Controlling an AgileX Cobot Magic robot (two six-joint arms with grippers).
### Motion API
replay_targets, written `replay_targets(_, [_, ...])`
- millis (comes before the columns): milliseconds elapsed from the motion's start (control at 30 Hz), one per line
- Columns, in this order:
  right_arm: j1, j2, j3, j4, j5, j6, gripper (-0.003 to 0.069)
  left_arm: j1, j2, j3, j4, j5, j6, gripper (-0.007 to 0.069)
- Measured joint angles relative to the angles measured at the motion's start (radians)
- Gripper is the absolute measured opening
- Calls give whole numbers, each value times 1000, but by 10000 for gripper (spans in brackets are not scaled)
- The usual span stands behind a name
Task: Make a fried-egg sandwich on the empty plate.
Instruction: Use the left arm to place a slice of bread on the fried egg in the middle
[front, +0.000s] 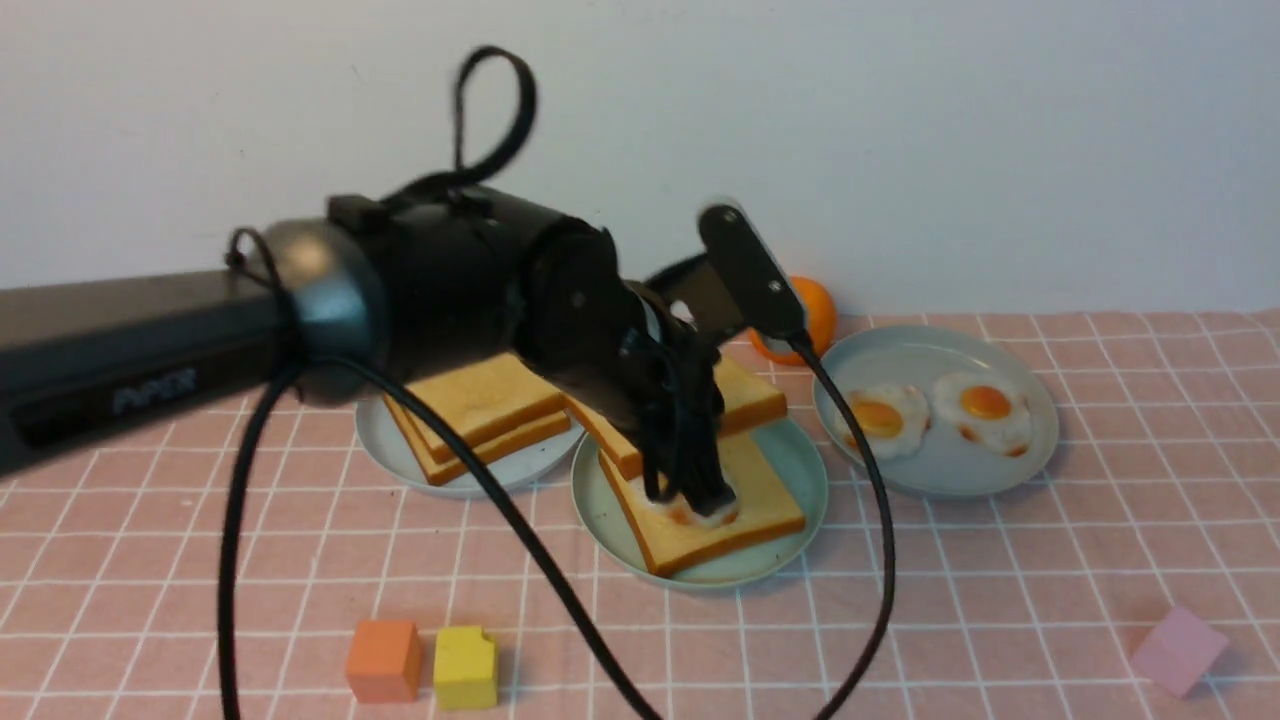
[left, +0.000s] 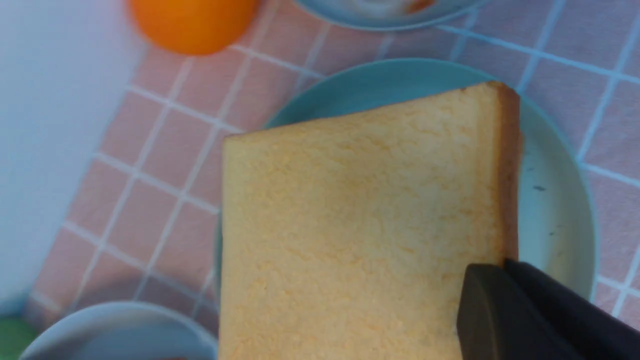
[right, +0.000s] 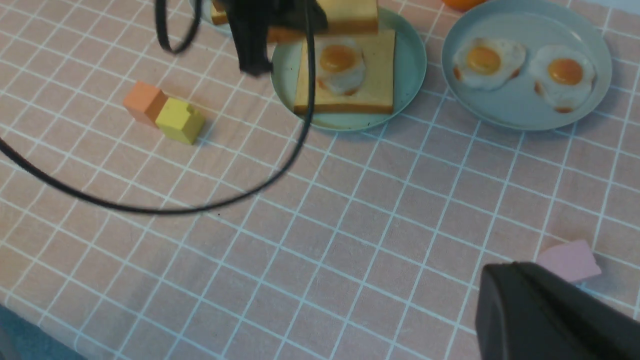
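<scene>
Centre frame, my left gripper (front: 690, 480) clamps one toast slice (front: 750, 395) above the one egg-topped slice (front: 760, 505) on the green plate (front: 805, 470), between two grey plates (front: 385, 445) (front: 940, 470), open cloth (front: 1000, 620) lower right; my right gripper (right: 540, 310) sits closed.

We see a matt, woven cloth (right: 350, 225) with a fine weave. The mint plate (front: 805, 470) looks like smooth plastic with a faint sheen. The upper toast slice (left: 350, 215) has a rough, porous, dull crumb, while the fried egg (right: 340, 62) shines glossily. The arm casing (front: 450, 280) is smooth, dark, semi-gloss plastic.
</scene>
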Motion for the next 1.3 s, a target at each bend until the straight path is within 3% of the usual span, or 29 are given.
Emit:
replay_targets(700, [0, -50, 0, 1, 0, 0, 37, -14, 110, 0, 31, -51, 18, 15])
replay_targets(800, [0, -51, 0, 1, 0, 0, 40, -14, 110, 0, 31, -37, 20, 46])
replay_targets(1133, [0, -51, 0, 1, 0, 0, 40, -14, 99, 0, 21, -18, 19, 341])
replay_targets(1300, [0, -51, 0, 1, 0, 0, 41, -19, 33, 1, -74, 38, -25, 360])
